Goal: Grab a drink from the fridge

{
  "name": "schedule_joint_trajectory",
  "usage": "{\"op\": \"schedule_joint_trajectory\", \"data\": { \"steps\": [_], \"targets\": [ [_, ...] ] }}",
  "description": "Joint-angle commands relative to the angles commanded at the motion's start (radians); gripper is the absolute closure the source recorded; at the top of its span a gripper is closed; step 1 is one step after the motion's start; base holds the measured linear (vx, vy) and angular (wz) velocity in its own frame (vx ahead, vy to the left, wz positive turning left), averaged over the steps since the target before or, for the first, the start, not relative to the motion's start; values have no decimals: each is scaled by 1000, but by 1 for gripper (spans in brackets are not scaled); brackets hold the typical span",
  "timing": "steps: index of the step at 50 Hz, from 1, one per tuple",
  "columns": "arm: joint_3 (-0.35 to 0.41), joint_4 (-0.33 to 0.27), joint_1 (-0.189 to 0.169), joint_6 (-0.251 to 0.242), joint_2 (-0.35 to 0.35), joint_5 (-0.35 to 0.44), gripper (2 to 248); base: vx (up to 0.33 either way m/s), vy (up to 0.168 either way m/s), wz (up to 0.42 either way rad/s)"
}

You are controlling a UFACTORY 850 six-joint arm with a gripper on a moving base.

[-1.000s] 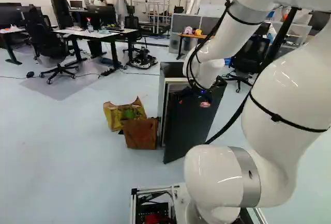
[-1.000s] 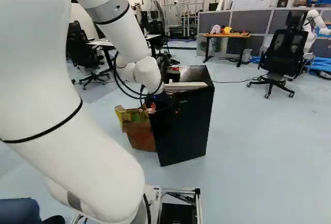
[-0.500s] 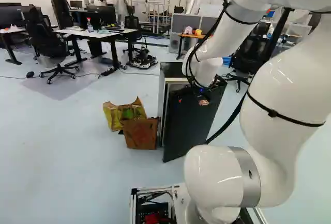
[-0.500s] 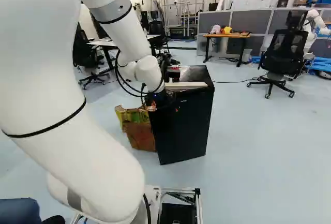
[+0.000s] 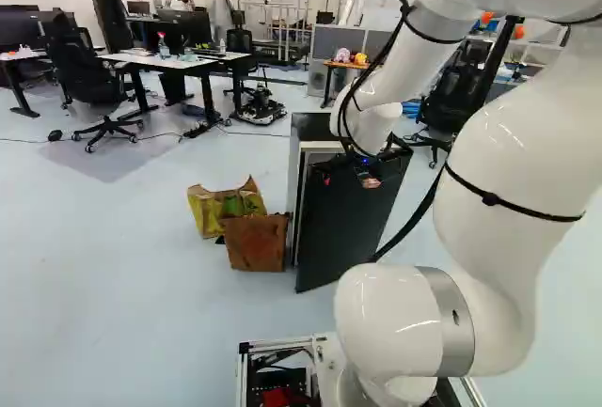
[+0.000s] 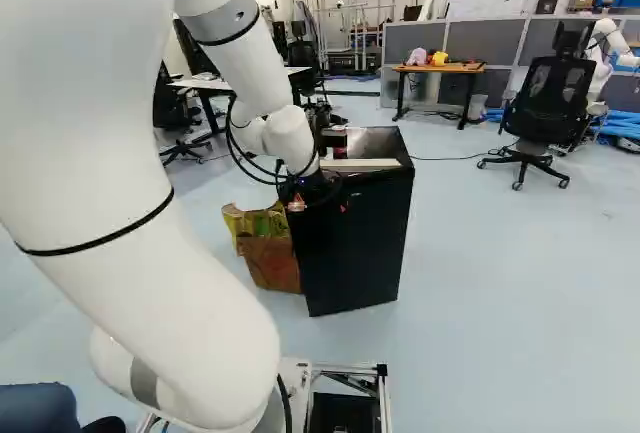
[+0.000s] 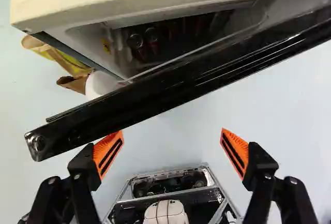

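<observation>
Near: mobile base frame (image 5: 246, 369) at bottom ctr of L base view; arm (image 5: 404, 322) rises R of it, wrist out over the fridge door. Gripper (image 7: 171, 132) (wrist cam): fingers spread wide, nothing between orange pads (image 7: 108, 154). One finger close by black door (image 7: 129, 102), at its free edge; contact w/ door can't be confirmed.

Next out: fridge (image 6: 378, 141), ctr to just R of ctr in R base view. Door ajar: wrist cam looks through gap betw. door & cabinet, ahead of gripper. Inside, dark, approx. two can tops (image 7: 135, 41) side by side, prob. the drinks; others too dim to ID. Paper bag (image 5: 256, 242) + yellow bag (image 5: 214, 210) on floor beside fridge, ctr-left of L base view.

Far: worktop (image 6: 440, 68) w/ small items, upper R of ctr, R base view; another robot (image 6: 608, 43) at upper R edge.

Progress (est.): door unsealed = done in part. Opening looks narrow for the gripper, so likely needs widening first. Left: swing door clear, reach in, close on a can, lift out w/o knocking neighbor, withdraw. No drink in hand; est. early stage, well under half.
</observation>
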Motion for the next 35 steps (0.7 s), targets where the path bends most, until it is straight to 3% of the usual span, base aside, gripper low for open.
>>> {"op": "schedule_joint_trajectory", "data": {
  "steps": [35],
  "targets": [
    [-63,-81,8,0,-57,0,3,0,0,0]
  ]
}}
